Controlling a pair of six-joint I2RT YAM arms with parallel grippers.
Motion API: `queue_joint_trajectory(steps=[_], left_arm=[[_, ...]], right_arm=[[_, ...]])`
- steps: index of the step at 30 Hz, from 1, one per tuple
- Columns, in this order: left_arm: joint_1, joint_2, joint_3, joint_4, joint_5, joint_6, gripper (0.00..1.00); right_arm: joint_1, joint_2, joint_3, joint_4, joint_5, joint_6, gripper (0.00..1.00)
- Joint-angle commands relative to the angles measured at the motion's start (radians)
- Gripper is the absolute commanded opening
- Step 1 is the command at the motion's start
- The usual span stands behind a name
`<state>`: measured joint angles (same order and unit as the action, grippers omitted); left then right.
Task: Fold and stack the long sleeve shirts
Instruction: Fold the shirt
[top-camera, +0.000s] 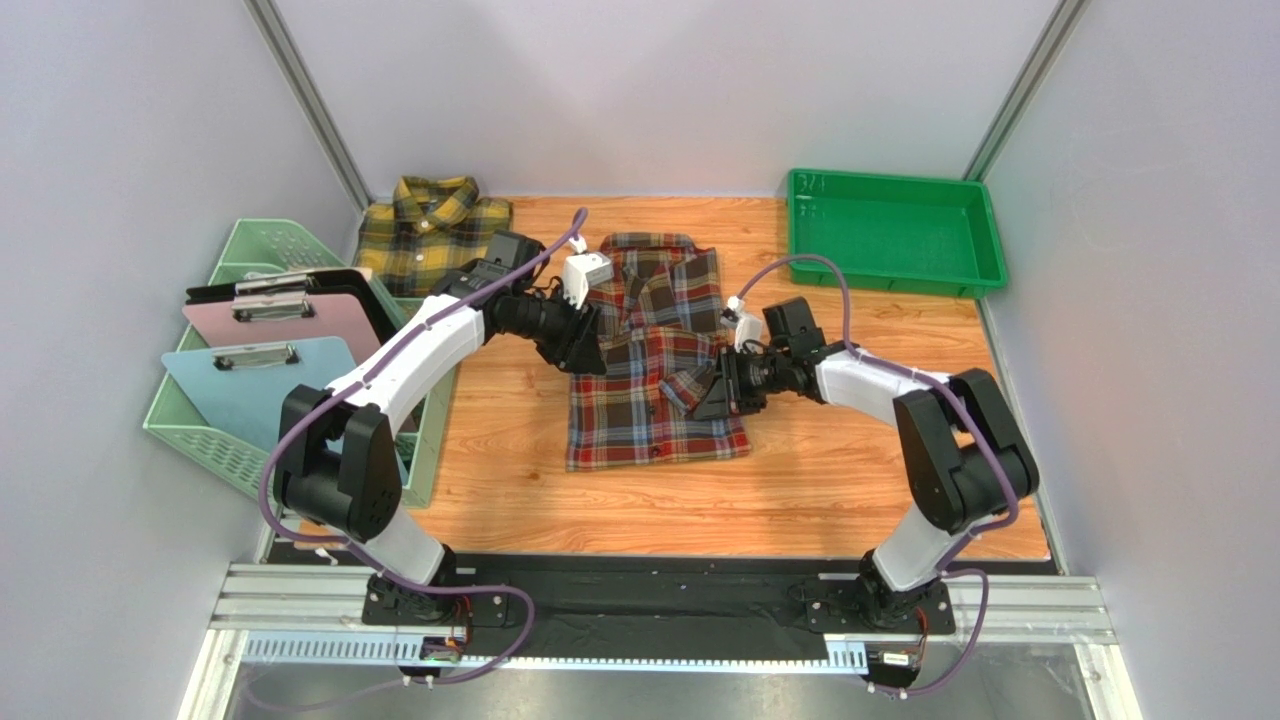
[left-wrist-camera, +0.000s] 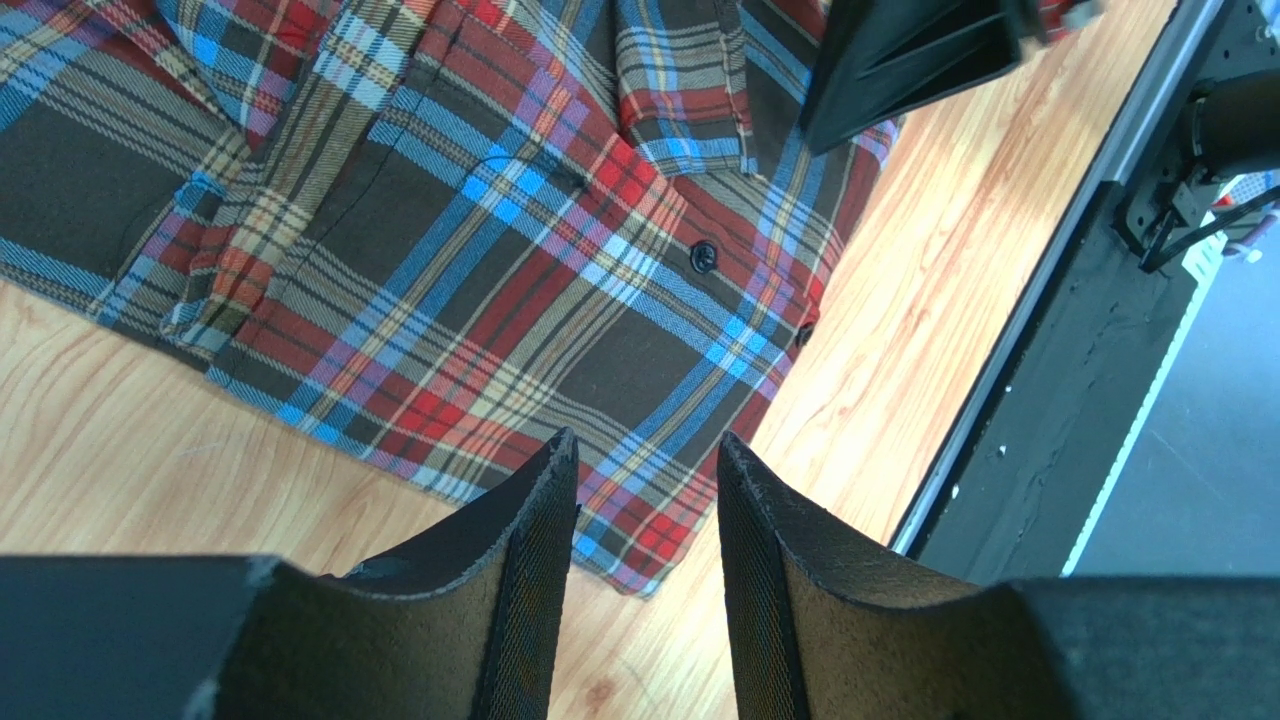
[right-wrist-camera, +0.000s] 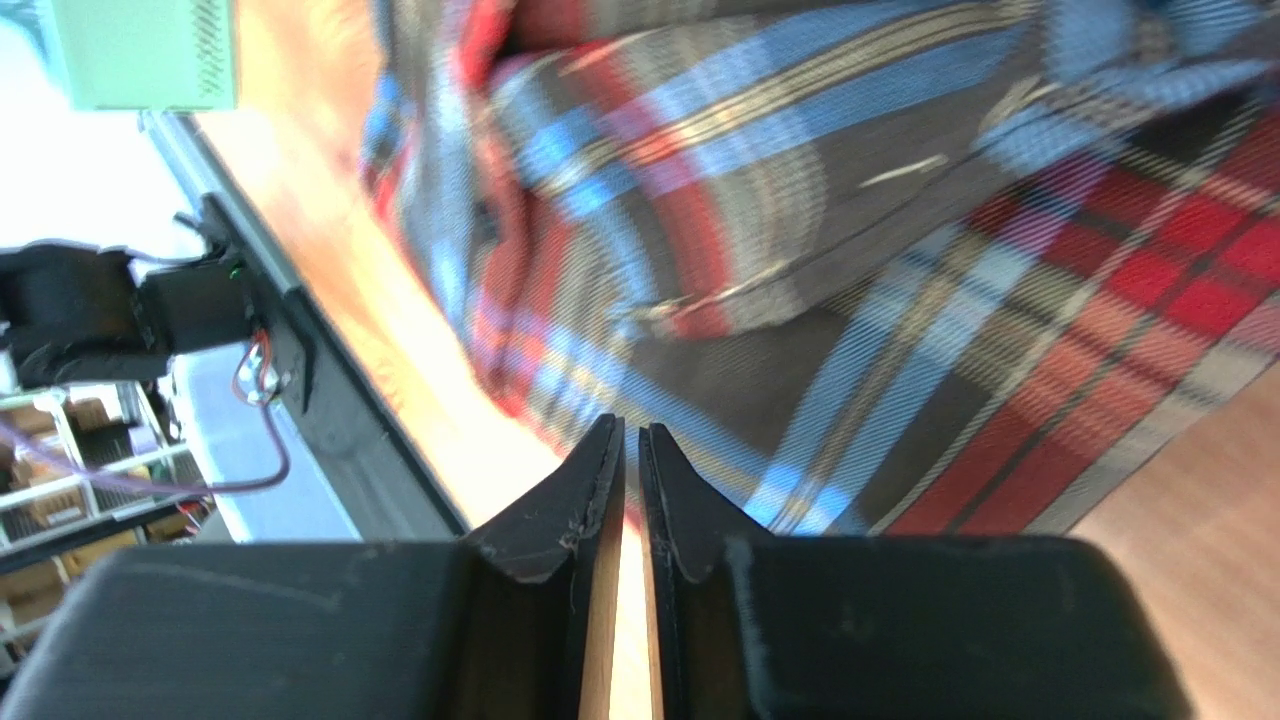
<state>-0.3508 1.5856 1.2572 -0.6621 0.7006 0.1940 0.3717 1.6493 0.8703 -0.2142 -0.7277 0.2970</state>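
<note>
Soft, limp red shirt (left-wrist-camera: 496, 225) lay just ahead of the open left claw (left-wrist-camera: 646, 465). Right claw (right-wrist-camera: 631, 443) was closed, empty; a hem edge looked best to pinch

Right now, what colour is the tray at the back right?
The tray is green; top view.

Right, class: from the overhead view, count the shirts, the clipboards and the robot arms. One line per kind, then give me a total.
Shirts: 2 (red plaid shirt, yellow plaid shirt)
Clipboards: 3 (pink clipboard, blue clipboard, black clipboard)
Robot arms: 2 (left arm, right arm)
Total: 7
</note>
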Motion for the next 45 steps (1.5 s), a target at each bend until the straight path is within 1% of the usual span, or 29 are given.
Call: queue_joint_trajectory(steps=[1, 5, 6, 8, 11, 12, 15, 22, 25, 29, 30, 31, 32, 33, 34, 35, 38, 39, 41, 42, 44, 45], left_arm=[[0.006, -0.012, 0.021, 0.024, 0.031, -0.018, 0.46], [0.004, -0.01, 0.025, 0.022, 0.036, -0.019, 0.46], [0.006, -0.01, 0.019, 0.024, 0.036, -0.016, 0.46], [0.004, -0.013, 0.016, 0.022, 0.036, -0.013, 0.46], [0.007, -0.016, 0.011, 0.022, 0.037, -0.007, 0.46], [0.007, -0.015, 0.01, 0.022, 0.037, -0.004, 0.46], [0.012, -0.01, 0.01, 0.025, 0.034, -0.004, 0.46], [0.026, 0.002, 0.011, 0.082, 0.028, -0.05, 0.46], [0.026, -0.006, 0.004, 0.127, 0.014, -0.056, 0.46], [0.026, 0.016, 0.001, 0.142, -0.003, -0.054, 0.46], [0.026, 0.022, -0.001, 0.153, -0.009, -0.057, 0.46], [0.026, 0.033, -0.001, 0.16, -0.015, -0.06, 0.47], [0.024, 0.039, -0.005, 0.18, -0.021, -0.077, 0.47], [0.026, 0.05, -0.005, 0.188, -0.023, -0.082, 0.47], [0.026, 0.057, -0.004, 0.197, -0.023, -0.094, 0.47], [0.026, 0.066, 0.002, 0.208, -0.029, -0.106, 0.47], [0.024, 0.12, 0.042, 0.24, -0.075, -0.154, 0.46], [0.021, 0.157, 0.056, 0.242, -0.101, -0.163, 0.46], [0.015, 0.189, 0.099, 0.242, -0.119, -0.189, 0.44], [0.0, 0.215, 0.11, 0.24, -0.134, -0.189, 0.43], [-0.025, 0.231, 0.126, 0.234, -0.162, -0.191, 0.41], [-0.058, 0.24, 0.126, 0.231, -0.197, -0.189, 0.4]], right_arm=[[0.003, 0.079, 0.018, 0.127, 0.063, 0.082, 0.18], [0.007, 0.133, 0.027, 0.206, 0.068, 0.143, 0.23], [0.01, 0.13, 0.026, 0.269, 0.07, 0.158, 0.24], [0.016, 0.122, 0.036, 0.315, 0.068, 0.192, 0.25], [0.022, 0.118, 0.064, 0.354, 0.065, 0.215, 0.29], [0.024, 0.116, 0.07, 0.363, 0.068, 0.22, 0.32], [0.03, 0.132, 0.116, 0.363, 0.096, 0.206, 0.36], [0.029, 0.289, 0.262, 0.351, 0.166, 0.142, 0.36], [0.026, 0.303, 0.311, 0.355, 0.18, 0.128, 0.37], [0.026, 0.285, 0.328, 0.401, 0.18, 0.137, 0.36], [0.021, 0.282, 0.326, 0.409, 0.183, 0.145, 0.36], [0.018, 0.276, 0.314, 0.427, 0.182, 0.187, 0.36], [0.016, 0.274, 0.306, 0.468, 0.175, 0.211, 0.38], [0.015, 0.268, 0.305, 0.472, 0.171, 0.223, 0.48], [0.016, 0.265, 0.309, 0.466, 0.174, 0.234, 0.51], [0.016, 0.261, 0.309, 0.452, 0.177, 0.237, 0.51], [0.013, 0.241, 0.309, 0.409, 0.18, 0.234, 0.49], [0.007, 0.23, 0.305, 0.398, 0.179, 0.237, 0.43], [0.0, 0.187, 0.277, 0.386, 0.174, 0.246, 0.35], [-0.002, 0.172, 0.269, 0.371, 0.174, 0.243, 0.27], [-0.005, 0.133, 0.257, 0.317, 0.172, 0.238, 0.22], [-0.005, 0.121, 0.237, 0.306, 0.168, 0.234, 0.2]])
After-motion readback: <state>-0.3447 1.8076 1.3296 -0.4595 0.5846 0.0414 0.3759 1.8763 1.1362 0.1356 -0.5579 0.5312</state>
